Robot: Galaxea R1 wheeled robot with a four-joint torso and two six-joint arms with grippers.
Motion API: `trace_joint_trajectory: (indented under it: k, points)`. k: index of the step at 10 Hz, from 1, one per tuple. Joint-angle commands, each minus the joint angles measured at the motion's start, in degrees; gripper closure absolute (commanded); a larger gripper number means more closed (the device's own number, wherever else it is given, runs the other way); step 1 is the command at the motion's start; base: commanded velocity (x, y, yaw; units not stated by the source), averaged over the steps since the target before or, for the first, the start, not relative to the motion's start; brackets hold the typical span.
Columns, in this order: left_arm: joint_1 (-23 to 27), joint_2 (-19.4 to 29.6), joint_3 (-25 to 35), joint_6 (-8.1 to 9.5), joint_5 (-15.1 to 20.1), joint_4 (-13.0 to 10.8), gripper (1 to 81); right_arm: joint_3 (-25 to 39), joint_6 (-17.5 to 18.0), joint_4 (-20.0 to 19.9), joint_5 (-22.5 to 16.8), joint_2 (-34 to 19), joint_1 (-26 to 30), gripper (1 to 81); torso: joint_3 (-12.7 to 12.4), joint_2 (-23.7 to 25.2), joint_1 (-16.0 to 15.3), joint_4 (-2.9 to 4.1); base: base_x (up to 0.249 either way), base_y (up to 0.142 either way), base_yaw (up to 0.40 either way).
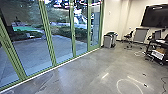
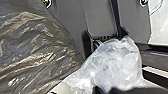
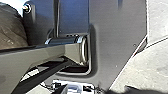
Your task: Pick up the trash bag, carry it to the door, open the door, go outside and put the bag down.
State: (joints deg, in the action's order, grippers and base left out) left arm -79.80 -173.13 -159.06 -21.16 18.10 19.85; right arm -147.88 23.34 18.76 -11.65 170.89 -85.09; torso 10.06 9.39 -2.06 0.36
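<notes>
Tall glass panels in green frames (image 1: 50, 37) run along the left side of the room in the head view. Through them lie a paved yard (image 1: 60, 46), a bright green patch (image 1: 26, 29) at the far left and dark planting (image 1: 63, 31) behind the paving. The smooth grey floor (image 1: 90, 70) spreads inside, with pale reflections and a curved light mark (image 1: 128, 80) toward the lower right. Just past the right end of the glass, grey bins (image 1: 108, 41) stand near the pale wall (image 1: 112, 18). Farther right come a dark chair (image 1: 128, 36), an upright grey panel (image 1: 141, 35), a black screen (image 1: 156, 16) on the wall and, at the right edge, a dark cart (image 1: 147, 51) carrying boxes and papers.

The trash bag (image 2: 37, 50) is close to the robot's body, its shiny, creased, grey-brown plastic bulging in the left wrist view. Near it is a crumpled bunch of clear plastic (image 2: 116, 65). Whether the left gripper is wide or narrow, or gripping this plastic, cannot be told. In the right wrist view, part of the dark bag also shows; the right gripper's state cannot be told either.
</notes>
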Motion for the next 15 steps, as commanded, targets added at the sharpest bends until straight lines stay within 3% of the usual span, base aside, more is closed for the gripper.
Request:
trace_joint_trajectory:
  k: [1,15]
  points:
    - [3.20,0.33,-0.11,-0.28,5.01,0.02,81.1,0.15,-0.23,0.57,-3.11,0.18,2.86,1.0,0.00,0.00,0.00,0.00,0.000,0.000,-0.129]
    - [3.11,0.33,-0.11,-0.46,5.01,-0.07,81.1,-0.29,-0.23,0.57,-3.02,0.27,2.77,1.0,0.00,0.00,0.00,0.00,0.000,0.000,-0.006]
